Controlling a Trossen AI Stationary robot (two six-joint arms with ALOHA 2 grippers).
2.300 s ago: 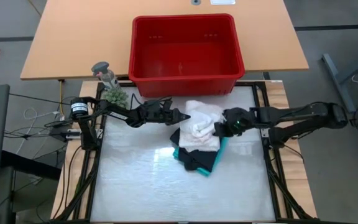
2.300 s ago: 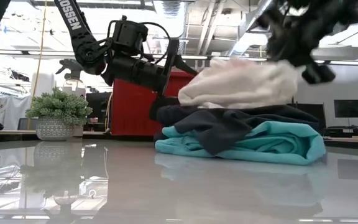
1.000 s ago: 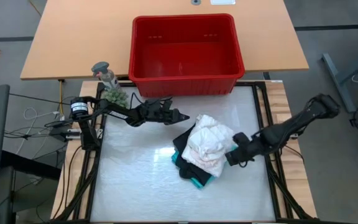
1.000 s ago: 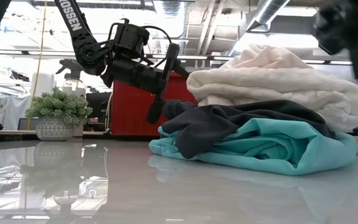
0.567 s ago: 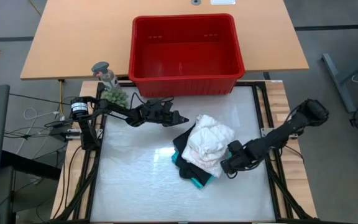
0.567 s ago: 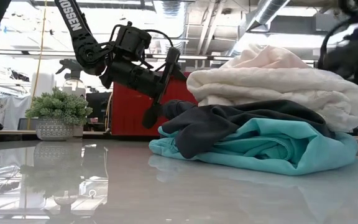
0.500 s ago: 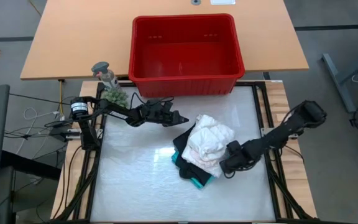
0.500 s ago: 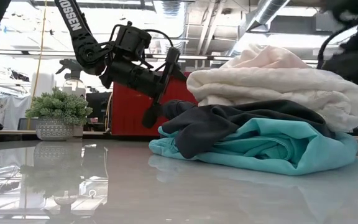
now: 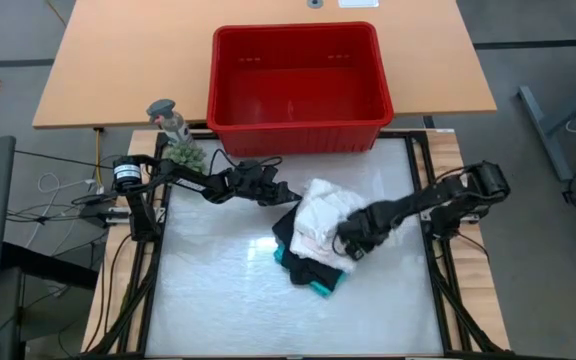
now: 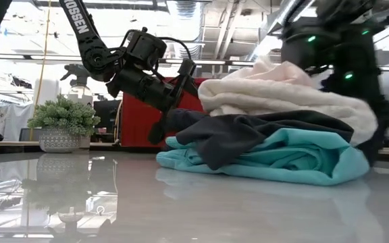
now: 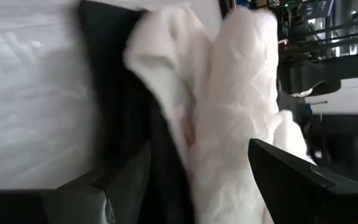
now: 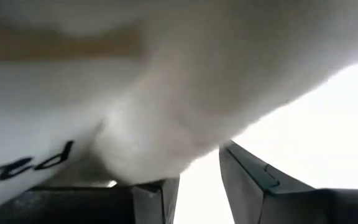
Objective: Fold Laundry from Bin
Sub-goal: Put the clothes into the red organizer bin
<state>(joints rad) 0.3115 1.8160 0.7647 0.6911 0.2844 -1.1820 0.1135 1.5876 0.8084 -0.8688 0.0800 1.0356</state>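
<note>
The laundry is lying as a small stack near the middle of the glossy table (image 9: 218,300): a teal garment (image 10: 296,158) at the bottom, a black garment (image 10: 248,131) draped over it, and a large white top (image 9: 323,215) bunched on top.

The right end effector (image 9: 350,240) is pressing into the near right side of the pile. In the right wrist view the white fabric is above its two fingers (image 12: 247,180), which are partly open with no fold of the white top between them.

The left end effector (image 9: 286,195) is hanging at the far left edge of the stack, its fingers (image 11: 291,174) spread apart and released, with the white and black cloth just ahead of them.

Farther back, the red bin (image 9: 298,125) is sitting on the wooden table, well apart from the pile. A small potted plant (image 9: 183,152) is standing to the left of it.
</note>
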